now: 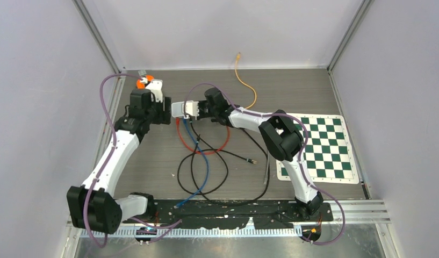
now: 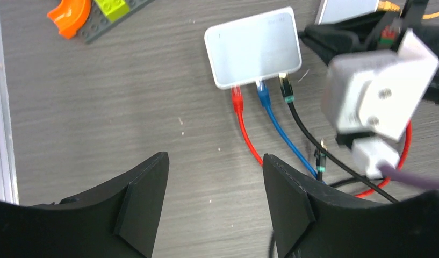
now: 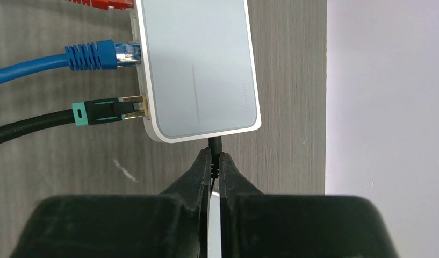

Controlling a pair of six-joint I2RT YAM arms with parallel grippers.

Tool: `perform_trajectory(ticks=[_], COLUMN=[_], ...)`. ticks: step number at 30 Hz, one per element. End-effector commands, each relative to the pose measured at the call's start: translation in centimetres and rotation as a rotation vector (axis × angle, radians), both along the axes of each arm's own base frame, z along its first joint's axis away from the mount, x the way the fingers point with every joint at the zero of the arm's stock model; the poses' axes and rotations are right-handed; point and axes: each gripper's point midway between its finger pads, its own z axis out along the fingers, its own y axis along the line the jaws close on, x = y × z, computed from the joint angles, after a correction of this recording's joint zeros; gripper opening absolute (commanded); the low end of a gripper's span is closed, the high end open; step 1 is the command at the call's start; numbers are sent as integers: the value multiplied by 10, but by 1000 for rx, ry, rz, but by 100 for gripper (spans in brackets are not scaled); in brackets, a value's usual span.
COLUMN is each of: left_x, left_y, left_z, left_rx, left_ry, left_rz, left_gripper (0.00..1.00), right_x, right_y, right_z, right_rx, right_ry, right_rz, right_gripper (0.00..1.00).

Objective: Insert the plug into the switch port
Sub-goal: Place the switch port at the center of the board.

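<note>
switch (image 3: 198, 64) at far centre, black plug (image 3: 107, 112) at its port beside blue plug (image 3: 99, 55). right gripper (image 3: 215, 156) pinched shut at switch's edge; left gripper (image 2: 215, 161) wide, empty. best: steady switch, press plug straight home.

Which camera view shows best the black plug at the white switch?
The right wrist view: the black plug is close and sharp, its gold tip at the edge of the white switch. The left wrist view shows it smaller, beside the blue plug. In the top view it is too small to make out.
</note>
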Motion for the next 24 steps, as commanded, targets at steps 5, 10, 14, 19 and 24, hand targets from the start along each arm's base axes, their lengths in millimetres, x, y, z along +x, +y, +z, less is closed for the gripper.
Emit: perform_trajectory(ticks=[5, 10, 14, 19, 24], left_x=[-19, -24, -29, -37, -46], left_y=[18, 22, 19, 11, -14], left_z=[14, 11, 9, 13, 29], left_rx=[-102, -99, -118, -127, -191], left_ry=[-124, -123, -117, -136, -197], left_rz=[184, 204, 195, 131, -28], left_gripper=[70, 72, 73, 74, 100], right_x=[60, 69, 61, 39, -3], right_y=[9, 9, 12, 0, -35], right_z=[24, 28, 47, 102, 138], right_rx=[42, 76, 139, 272, 526], right_ry=[-63, -47, -24, 12, 142], right_rz=[-197, -228, -190, -208, -333], right_gripper=[5, 14, 39, 65, 87])
